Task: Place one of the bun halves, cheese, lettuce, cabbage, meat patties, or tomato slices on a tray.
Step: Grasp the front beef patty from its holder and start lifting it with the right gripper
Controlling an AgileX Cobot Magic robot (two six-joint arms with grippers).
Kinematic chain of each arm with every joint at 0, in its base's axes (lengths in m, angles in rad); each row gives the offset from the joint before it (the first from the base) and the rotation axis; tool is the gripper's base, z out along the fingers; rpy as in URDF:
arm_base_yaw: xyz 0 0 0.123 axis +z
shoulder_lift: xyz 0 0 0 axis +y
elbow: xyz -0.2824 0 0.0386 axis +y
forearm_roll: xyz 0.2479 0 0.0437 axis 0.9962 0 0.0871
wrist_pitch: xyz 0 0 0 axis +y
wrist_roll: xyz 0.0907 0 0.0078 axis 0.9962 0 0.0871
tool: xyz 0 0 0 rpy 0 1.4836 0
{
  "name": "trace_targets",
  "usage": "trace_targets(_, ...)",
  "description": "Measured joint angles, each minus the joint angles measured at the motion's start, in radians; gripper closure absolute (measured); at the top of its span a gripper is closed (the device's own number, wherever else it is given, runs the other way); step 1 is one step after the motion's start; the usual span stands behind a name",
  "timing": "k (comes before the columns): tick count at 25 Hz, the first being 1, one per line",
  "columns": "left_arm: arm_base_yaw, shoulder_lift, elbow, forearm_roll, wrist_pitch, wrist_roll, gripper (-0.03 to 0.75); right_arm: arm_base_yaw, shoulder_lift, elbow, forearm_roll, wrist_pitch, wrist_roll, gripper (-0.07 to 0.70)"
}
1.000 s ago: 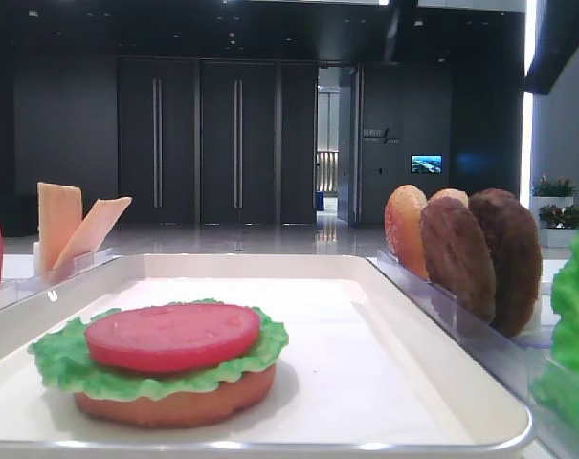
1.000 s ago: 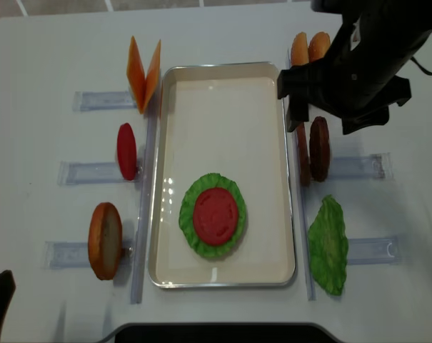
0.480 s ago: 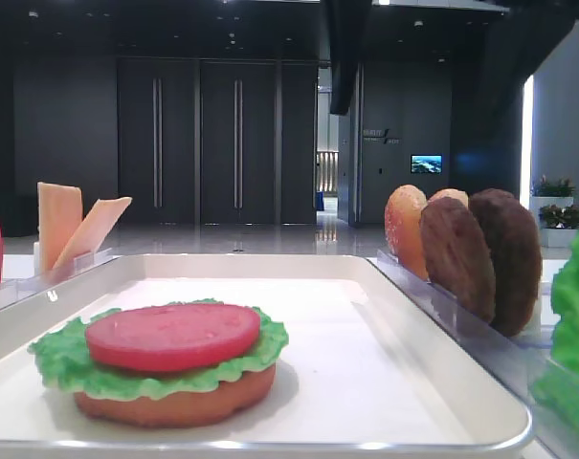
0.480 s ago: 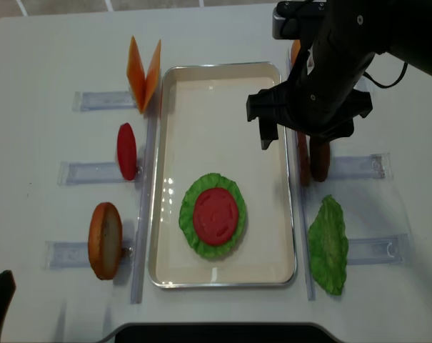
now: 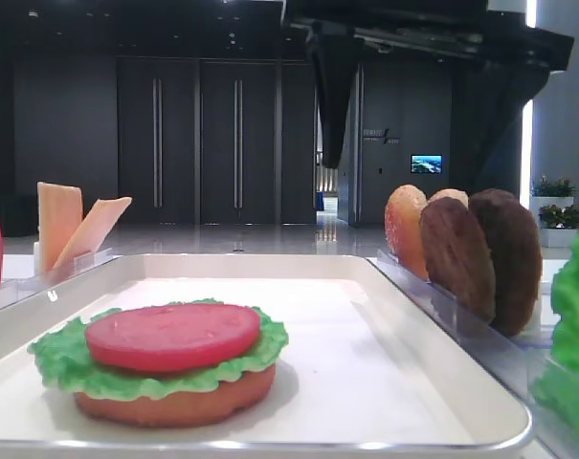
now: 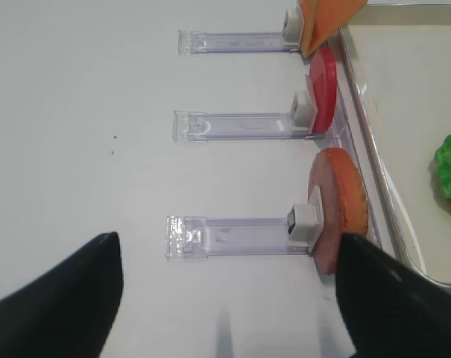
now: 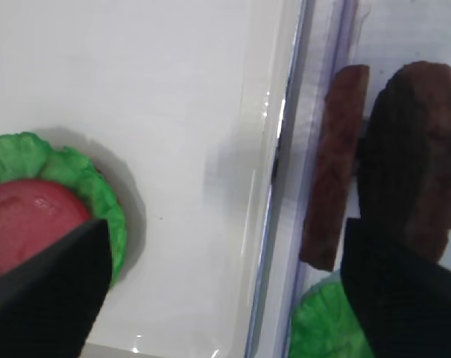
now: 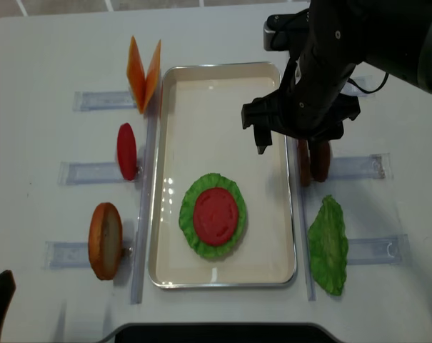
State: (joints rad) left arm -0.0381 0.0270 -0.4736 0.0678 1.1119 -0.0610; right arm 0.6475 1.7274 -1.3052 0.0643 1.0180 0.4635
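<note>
On the white tray [image 8: 223, 67] lies a stack: a bun half [image 5: 174, 404], lettuce [image 8: 189, 221] and a tomato slice [image 8: 216, 214]. My right gripper [image 8: 291, 141] hangs open above the tray's right rim, holding nothing. One finger [image 7: 46, 291] is over the tray and the other covers part of the two upright meat patties [image 8: 312, 163]. A loose lettuce leaf [image 8: 328, 246] lies right of the tray. My left gripper [image 6: 225, 306] is open over bare table, next to an upright bun half [image 6: 341, 198]. Cabbage is out of view.
Clear plastic holders [image 8: 94, 172] flank the tray. On its left stand cheese slices [image 8: 144, 71] and a red tomato slice [image 8: 126, 150]. Two more bun halves [image 5: 404, 229] stand at the back right, behind the patties.
The right gripper has moved left and forward, from over the back-right holders to above the tray's right rim, still open. The left arm and the food have not moved.
</note>
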Motion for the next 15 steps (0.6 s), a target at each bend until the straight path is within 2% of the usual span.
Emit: trace_targets(15, 0.0, 0.0, 0.0, 0.0, 0.0, 0.0, 0.024, -0.005, 0.008, 0.0, -0.053, -0.022, -0.001, 0.04)
